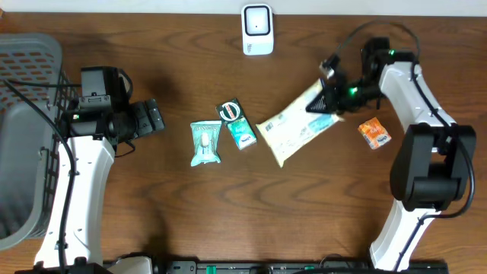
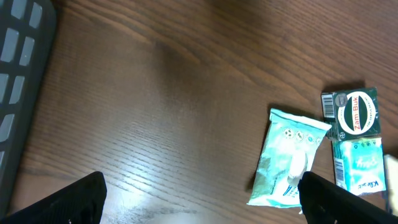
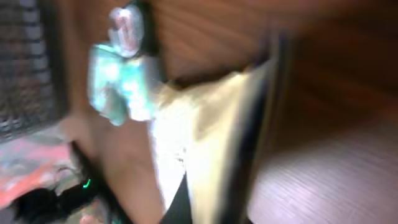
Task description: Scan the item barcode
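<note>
The table (image 1: 175,221) is dark brown wood with a visible straight grain. A grey slotted plastic basket (image 1: 23,114) is cut off at the left edge. The cream, crinkled pouch (image 1: 293,129) is right of centre, its upper corner pinched in the closed right gripper (image 1: 326,103); the right wrist view is blurred. The left gripper (image 1: 154,116) stands wide and empty. A white scanner (image 1: 257,29) stands at the far edge. Two teal sachets (image 1: 205,143), a green box (image 1: 230,111) and an orange packet (image 1: 374,133) lie flat.

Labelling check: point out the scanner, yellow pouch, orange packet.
white scanner (image 1: 257,29), overhead view, middle of its face.
yellow pouch (image 1: 293,129), overhead view, middle of its front.
orange packet (image 1: 374,133), overhead view, centre of its top.
</note>
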Controlling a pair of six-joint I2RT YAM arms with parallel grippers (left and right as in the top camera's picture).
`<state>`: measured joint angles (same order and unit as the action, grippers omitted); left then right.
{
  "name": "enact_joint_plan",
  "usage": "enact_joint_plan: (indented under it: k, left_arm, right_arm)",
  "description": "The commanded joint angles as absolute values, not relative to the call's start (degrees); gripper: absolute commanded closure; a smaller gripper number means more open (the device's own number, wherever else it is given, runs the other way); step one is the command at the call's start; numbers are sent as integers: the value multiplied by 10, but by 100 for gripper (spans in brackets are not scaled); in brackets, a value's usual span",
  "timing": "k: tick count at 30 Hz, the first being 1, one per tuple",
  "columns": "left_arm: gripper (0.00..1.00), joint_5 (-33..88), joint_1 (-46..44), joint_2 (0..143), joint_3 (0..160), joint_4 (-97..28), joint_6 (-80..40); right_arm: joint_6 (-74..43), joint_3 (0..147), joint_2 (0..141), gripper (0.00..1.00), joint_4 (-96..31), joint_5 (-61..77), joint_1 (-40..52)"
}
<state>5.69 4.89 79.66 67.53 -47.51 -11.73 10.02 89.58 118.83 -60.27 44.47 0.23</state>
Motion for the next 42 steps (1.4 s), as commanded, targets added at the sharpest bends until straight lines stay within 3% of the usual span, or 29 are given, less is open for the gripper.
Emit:
enact_joint_plan:
  k: [1, 13, 14, 16, 17, 21, 34, 37, 42]
  left_arm:
    - [2, 56, 51, 798, 681, -475, -110]
    - [2, 106, 51, 798, 681, -427, -188]
    - [7, 117, 51, 798, 681, -417, -188]
    - [43, 158, 50, 799, 680, -419, -187]
    - [93, 189, 47, 802, 679, -425, -188]
    - [93, 253, 9, 820, 651, -427, -206]
    - [93, 244, -213, 884, 588, -265, -334]
    - [93, 244, -236, 922, 588, -238, -360]
    - [93, 262, -258, 962, 588, -172, -373]
  right_arm:
    - [-3, 838, 1192, 99, -566, 383, 3]
    - [-69, 795, 1192, 99, -531, 277, 3]
    - [-69, 795, 1192, 99, -531, 277, 3]
    - [-68, 795, 1192, 99, -531, 277, 3]
    - [-68, 795, 1192, 99, -531, 277, 3]
    - [-68, 795, 1192, 99, -531, 277, 4]
    - [-68, 795, 1192, 98, -530, 277, 19]
    - [-68, 795, 1192, 83, -529, 277, 24]
    - [-68, 795, 1192, 68, -529, 277, 24]
